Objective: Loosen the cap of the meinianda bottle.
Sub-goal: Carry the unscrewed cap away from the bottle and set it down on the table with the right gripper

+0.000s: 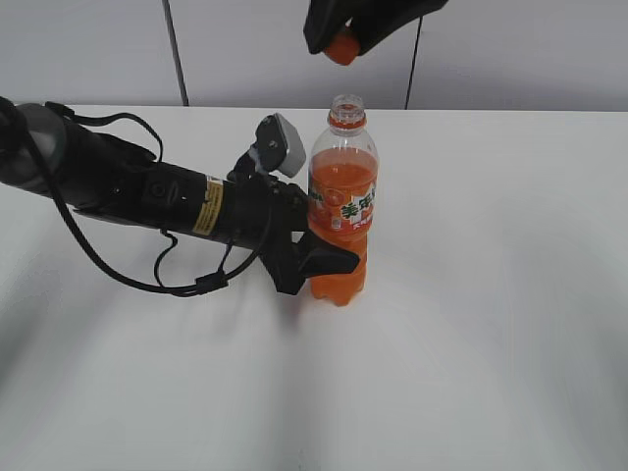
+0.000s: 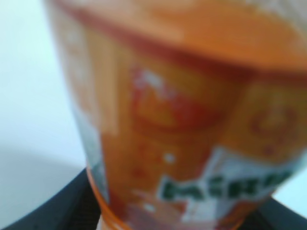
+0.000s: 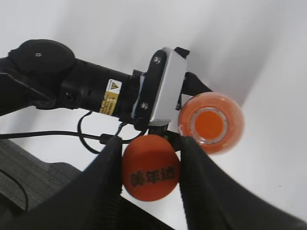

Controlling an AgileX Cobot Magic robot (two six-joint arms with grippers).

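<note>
While left gripper [image 1: 329, 257] clamps the meinianda bottle [image 1: 341, 211] upright, right gripper [image 1: 339, 44] pinches the cap [image 1: 342, 46] above the open neck.

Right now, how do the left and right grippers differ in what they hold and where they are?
The left gripper clamps the meinianda bottle low on its body, down at table level; the right gripper pinches the small orange cap, raised above the bottle's open mouth. The left arm reaches in sideways along the table, while the right comes down from above. Both are black, and both are shut on something orange.
</note>
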